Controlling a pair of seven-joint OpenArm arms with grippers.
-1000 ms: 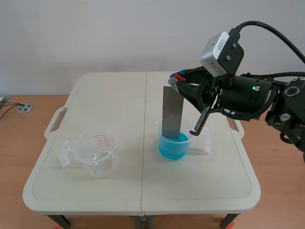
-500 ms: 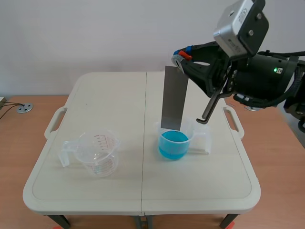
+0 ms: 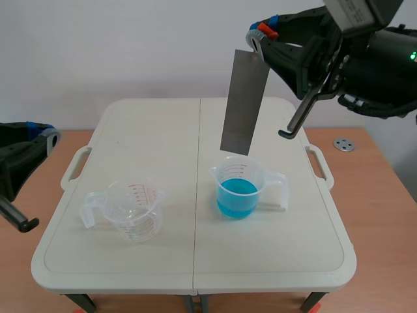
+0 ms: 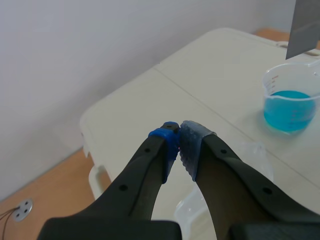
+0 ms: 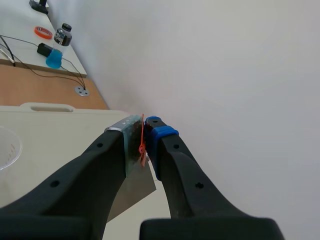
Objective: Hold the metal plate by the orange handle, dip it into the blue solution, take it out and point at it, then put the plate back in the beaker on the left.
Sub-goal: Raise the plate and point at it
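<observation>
Raised clear above the blue beaker (image 3: 238, 189), the stiff, probably slick metal plate (image 3: 244, 101) hangs from the right gripper (image 3: 258, 37) clamped on its orange handle (image 3: 263, 28); left gripper (image 4: 179, 142) closed, empty.

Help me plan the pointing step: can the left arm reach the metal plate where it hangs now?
Probably yes. The left gripper is shut at the left edge of the table; the metal plate hangs from the right gripper above the beaker of blue solution, with open air between.
</observation>
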